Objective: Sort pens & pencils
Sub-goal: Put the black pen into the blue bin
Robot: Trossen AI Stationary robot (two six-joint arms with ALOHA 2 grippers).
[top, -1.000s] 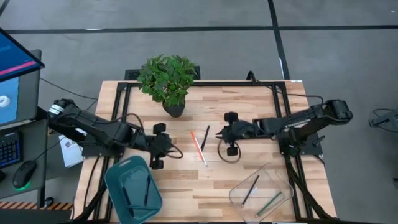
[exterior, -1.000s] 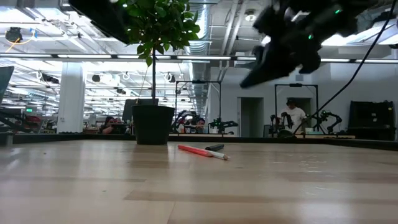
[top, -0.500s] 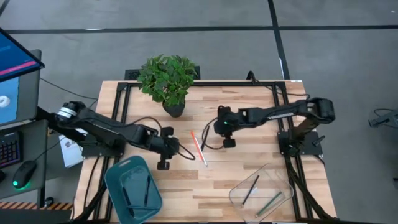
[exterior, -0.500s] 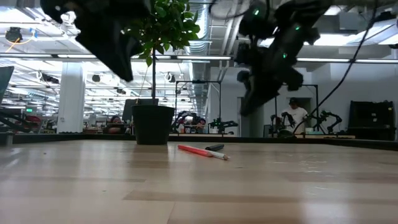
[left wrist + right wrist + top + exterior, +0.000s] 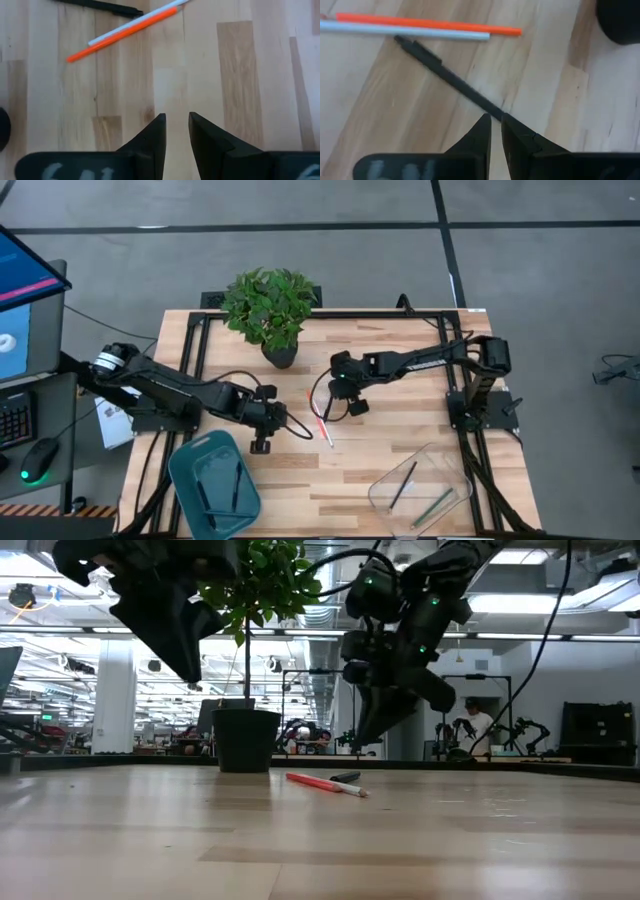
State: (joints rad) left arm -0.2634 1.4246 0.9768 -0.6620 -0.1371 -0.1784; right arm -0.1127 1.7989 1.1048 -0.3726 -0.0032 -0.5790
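Black, orange and white sticks lie mid-tabletop, both pincers above them.

The right gripper [image 5: 334, 393] hangs just over the thin black pen [image 5: 451, 80], its fingers nearly pressed together and empty; the pen's long axis runs slantwise out from between its fingertips. The orange-red pencil [image 5: 120, 33] and slim white stick [image 5: 137, 24] lie side by side, touching, just beyond. The left gripper [image 5: 176, 131], slightly spread and empty, waits nearer the teal bin [image 5: 185, 470]; the right arm looks nearer the pen. Pale wooden tabletop [image 5: 400, 430]; a workshop room behind, with a potted plant [image 5: 270, 305].
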